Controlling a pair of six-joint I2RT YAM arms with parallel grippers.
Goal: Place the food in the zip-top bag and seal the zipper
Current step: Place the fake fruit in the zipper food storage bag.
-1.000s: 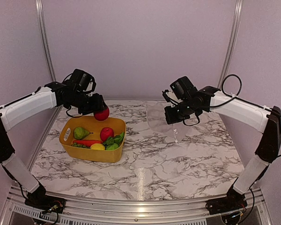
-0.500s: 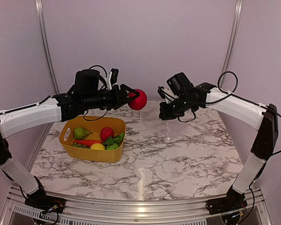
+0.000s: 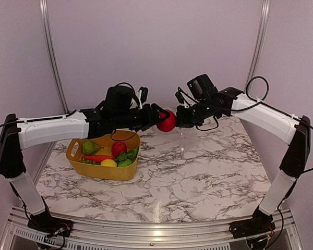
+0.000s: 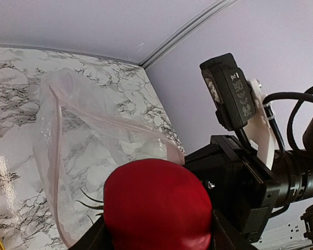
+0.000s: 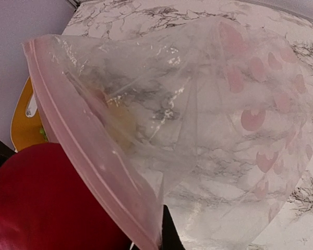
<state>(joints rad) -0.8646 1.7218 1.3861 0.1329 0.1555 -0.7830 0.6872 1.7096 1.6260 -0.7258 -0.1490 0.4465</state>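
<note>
Left end effector: my left end effector (image 3: 163,119) is clamped on a round red plastic toy fruit (image 3: 168,122) and holds it in the air at the bag's mouth.
Right end effector: my right end effector (image 3: 183,117) is pinched tight on the mouth edge of the clear, crinkly zip-top bag (image 5: 208,114), which hangs from it above the marbled tabletop (image 3: 208,172).
Bag mouth: it gapes open. The thin pinkish press-seal zipper (image 5: 86,151) runs unjoined along the edge, and the red fruit sits just beside it, not yet inside.
Bag contents: I see no food through the plastic.
Yellow plastic basket (image 3: 100,172): it holds a green pear (image 3: 89,148), a second red round fruit (image 3: 119,149), an orange-red carrot (image 3: 96,158), a yellow lemon (image 3: 108,163) and green leafy pieces (image 3: 128,155).
Done: one piece is out of the basket and at the opening.
Left to do: I judge the task is early. This fruit must go in, the basket pieces must follow, and then the zipper must be pressed shut.
</note>
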